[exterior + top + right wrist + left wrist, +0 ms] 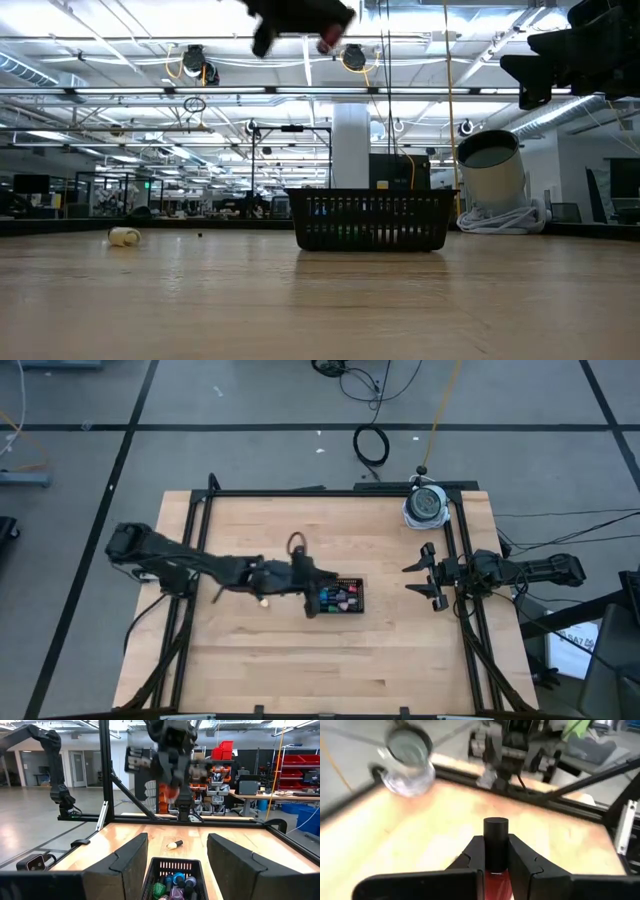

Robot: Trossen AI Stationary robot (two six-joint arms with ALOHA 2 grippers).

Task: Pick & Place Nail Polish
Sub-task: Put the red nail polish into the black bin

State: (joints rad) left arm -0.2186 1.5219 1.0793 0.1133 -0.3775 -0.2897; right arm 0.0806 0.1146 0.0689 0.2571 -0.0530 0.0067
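left gripper (pixel 495 862) clamps a red bottle (pixel 496 840) at frame centre above the tray (pixel 340 597); right gripper (pixel 425 575) open; next, lower and release.

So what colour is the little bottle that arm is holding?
Red, with a black cap, shut in the left gripper: the nail polish bottle shows best in the left wrist view.

A black mesh tray (pixel 352 588) sits mid-table on the wooden tabletop (pixel 300 660), with a white cable-wrapped canister (pixel 425 505) at the far right corner.
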